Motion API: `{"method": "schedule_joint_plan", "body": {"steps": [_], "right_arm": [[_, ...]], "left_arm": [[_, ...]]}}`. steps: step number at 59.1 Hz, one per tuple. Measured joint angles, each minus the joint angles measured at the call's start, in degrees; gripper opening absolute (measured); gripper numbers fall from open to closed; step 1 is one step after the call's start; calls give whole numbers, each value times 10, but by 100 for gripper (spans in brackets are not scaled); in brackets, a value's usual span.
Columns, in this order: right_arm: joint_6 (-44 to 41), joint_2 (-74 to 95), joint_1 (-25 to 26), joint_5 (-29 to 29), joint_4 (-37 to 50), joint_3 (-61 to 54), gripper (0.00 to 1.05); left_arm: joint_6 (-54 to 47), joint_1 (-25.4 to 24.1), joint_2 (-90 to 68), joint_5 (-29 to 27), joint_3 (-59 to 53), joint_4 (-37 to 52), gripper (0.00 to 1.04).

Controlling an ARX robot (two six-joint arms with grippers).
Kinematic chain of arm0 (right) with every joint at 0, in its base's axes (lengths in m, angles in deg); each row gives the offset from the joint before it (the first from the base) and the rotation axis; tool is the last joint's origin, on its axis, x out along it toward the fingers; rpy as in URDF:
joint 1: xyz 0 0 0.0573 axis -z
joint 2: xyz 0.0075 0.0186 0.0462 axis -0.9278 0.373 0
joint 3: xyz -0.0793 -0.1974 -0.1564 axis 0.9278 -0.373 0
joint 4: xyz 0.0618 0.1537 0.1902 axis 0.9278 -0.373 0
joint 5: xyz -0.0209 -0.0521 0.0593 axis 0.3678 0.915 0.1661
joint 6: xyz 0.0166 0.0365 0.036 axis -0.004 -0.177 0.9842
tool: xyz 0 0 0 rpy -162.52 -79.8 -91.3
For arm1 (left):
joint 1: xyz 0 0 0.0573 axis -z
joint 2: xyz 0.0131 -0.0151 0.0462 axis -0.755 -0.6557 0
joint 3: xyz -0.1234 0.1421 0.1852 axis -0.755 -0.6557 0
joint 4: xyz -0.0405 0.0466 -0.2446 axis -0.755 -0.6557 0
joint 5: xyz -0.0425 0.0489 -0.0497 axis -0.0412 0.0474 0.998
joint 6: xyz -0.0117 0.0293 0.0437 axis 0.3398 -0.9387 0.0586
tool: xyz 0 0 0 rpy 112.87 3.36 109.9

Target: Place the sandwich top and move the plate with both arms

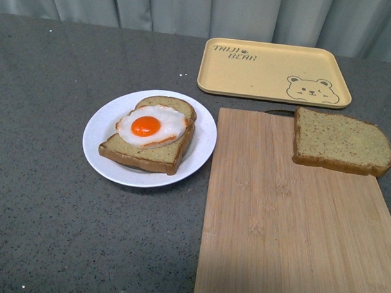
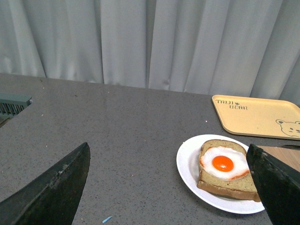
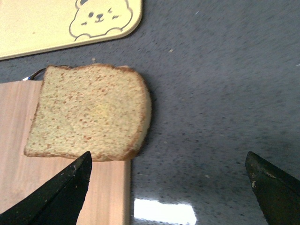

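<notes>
Front view: the sandwich top point(image 1: 342, 140) lies at the cutting board's point(image 1: 289, 220) far right corner, and the plate point(image 1: 98, 127) sits beside its left edge. Left wrist view: left gripper point(image 2: 168, 146) spread, empty. Right wrist view: right gripper point(image 3: 168, 153) spread near the slice. Pickup looks next, which calls for centring over it and descending.

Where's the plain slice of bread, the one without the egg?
In the front view the sandwich top lies on the right, on the far corner of the wooden board, overhanging its edge, just in front of the beige bear tray.
</notes>
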Motion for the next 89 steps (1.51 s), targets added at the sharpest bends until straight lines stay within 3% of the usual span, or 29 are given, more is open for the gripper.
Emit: {"method": "schedule_joint_plan", "body": {"steps": [13, 33, 41, 68, 80, 89], "right_arm": [[54, 118, -17, -62, -46, 93, 95], [77, 234, -55, -66, -106, 201, 94], [88, 259, -67, -68, -106, 229, 68], [116, 232, -74, -70, -111, 226, 7], [171, 158, -91, -152, -52, 181, 3], [236, 99, -169, -257, 25, 168, 3]], "left_arm": [[0, 0, 0, 0, 0, 0, 98], [0, 0, 0, 0, 0, 0, 98], [0, 0, 0, 0, 0, 0, 98], [0, 0, 0, 0, 0, 0, 98], [0, 0, 0, 0, 0, 0, 98], [0, 0, 0, 0, 0, 0, 98]]}}
